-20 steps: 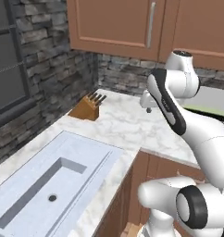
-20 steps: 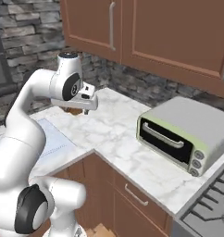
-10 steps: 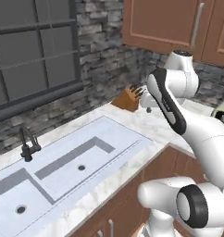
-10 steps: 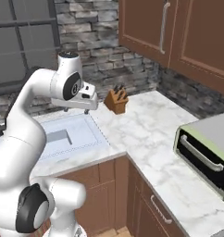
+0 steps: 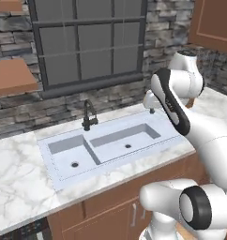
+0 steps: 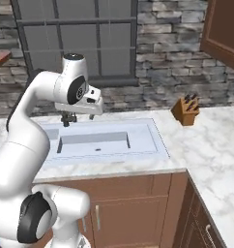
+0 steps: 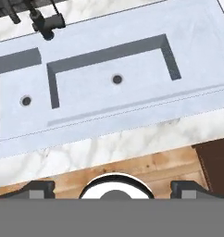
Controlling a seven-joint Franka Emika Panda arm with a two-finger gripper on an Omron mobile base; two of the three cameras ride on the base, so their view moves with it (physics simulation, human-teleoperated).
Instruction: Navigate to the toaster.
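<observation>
Left base view, L to R: marble tabletop (image 5: 17, 183), then a pale double sink (image 5: 64, 173) set into it, w/ a dark faucet (image 5: 88, 115) at its back edge under a dark-framed window (image 5: 87, 40) in a stone wall. Arm folds up at right; the tool (image 5: 152, 110) hangs off the wrist above the sink's right end. Whether its fingers are spread or pressed together can't be told.

Right base view, L to R: arm at left, tool (image 6: 66, 118) over the sink's (image 6: 153, 140) left part, fingers too small to read. Farther right a wooden knife block (image 6: 186, 110) stands on the tabletop (image 6: 211, 145) near the wall, well apart from the sink. A brown upper cabinet (image 6: 224, 31) sits top right.

Hand view looks down on both basins, each w/ a drain hole, faucet (image 7: 44, 21) at top left, wood floor below the tabletop edge.

No toaster is visible in these views.
</observation>
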